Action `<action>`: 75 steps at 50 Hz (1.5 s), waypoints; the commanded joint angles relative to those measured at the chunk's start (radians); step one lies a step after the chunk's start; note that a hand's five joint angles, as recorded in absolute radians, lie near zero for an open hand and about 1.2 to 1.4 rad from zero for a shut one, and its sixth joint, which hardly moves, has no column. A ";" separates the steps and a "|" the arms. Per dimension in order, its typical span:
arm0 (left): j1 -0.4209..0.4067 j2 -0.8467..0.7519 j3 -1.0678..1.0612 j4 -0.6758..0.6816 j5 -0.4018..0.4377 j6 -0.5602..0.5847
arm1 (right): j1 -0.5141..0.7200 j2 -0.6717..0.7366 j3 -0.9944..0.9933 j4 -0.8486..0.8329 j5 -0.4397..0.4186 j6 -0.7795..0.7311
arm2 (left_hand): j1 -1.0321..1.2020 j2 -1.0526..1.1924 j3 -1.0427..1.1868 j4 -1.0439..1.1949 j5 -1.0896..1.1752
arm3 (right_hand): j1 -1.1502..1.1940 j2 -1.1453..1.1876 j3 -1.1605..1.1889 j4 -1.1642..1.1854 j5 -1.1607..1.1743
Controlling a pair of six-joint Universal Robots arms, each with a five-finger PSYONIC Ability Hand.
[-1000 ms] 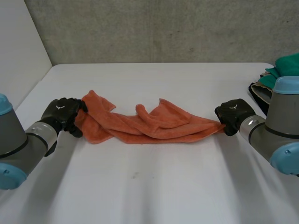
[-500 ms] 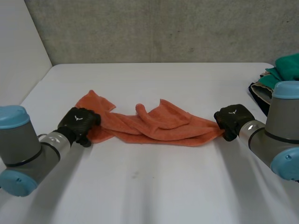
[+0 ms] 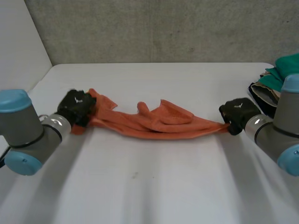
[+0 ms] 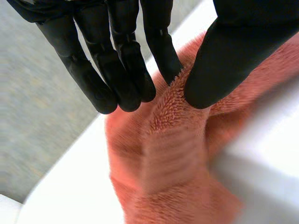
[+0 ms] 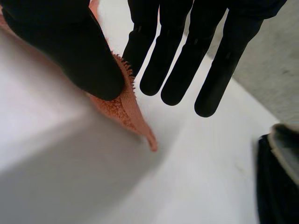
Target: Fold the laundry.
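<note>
An orange towel (image 3: 154, 122) stretches in a rumpled band across the white table (image 3: 149, 186). My left hand (image 3: 77, 105) is at the towel's left end; in the left wrist view its thumb (image 4: 224, 60) and a finger pinch the towel's (image 4: 173, 154) edge. My right hand (image 3: 238, 112) holds the right end. In the right wrist view its thumb (image 5: 70, 51) presses a towel corner (image 5: 124, 109) against a straight finger, and the corner's tip hangs just over the table (image 5: 70, 177).
A pile of folded green and dark laundry (image 3: 275, 77) lies at the table's right edge, close behind my right arm; a dark part of it (image 5: 280, 177) shows beside my right hand. A grey wall runs behind the table.
My left hand has closed on the towel's left end and drawn it up and leftward. The towel has pulled tighter and narrower between the two hands. My right hand shifted slightly right.
</note>
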 commanded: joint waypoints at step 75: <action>0.125 -0.065 -0.064 0.278 0.109 -0.329 | 0.060 0.208 -0.166 -0.197 0.033 -0.027 | 0.233 0.201 0.210 0.201 0.250 | 0.263 0.220 0.205 0.199 0.224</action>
